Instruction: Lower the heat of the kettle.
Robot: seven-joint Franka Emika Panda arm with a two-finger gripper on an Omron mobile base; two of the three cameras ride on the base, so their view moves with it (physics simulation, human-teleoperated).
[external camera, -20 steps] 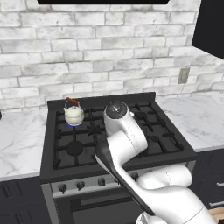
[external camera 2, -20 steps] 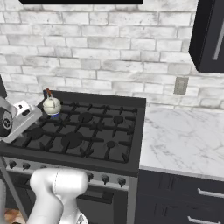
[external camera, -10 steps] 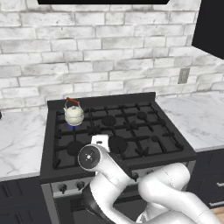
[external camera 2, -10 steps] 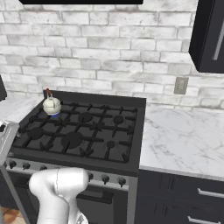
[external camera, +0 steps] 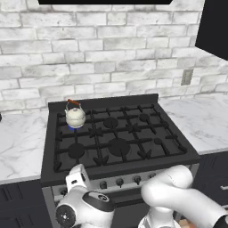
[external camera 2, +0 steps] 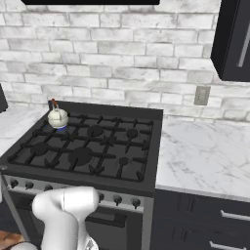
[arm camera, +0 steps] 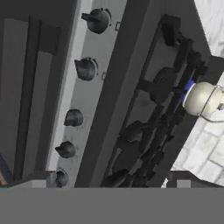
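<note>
Even, flat, shadowless light; slightly soft render.

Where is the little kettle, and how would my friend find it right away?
Look at the black stove against the white brick wall. On its back left burner sits the kettle, small, round and silvery-white, with a blue flame under it. Nothing else stands on the stove, and it has an arched reddish-brown handle.

Glossy kettle (external camera: 75,116), matt stove (external camera: 133,153)

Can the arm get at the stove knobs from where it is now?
Probably yes. The arm hangs low before the stove front, and in the hand view the knobs lie bare with nothing across them. The kettle stands apart on the back burner.
</note>
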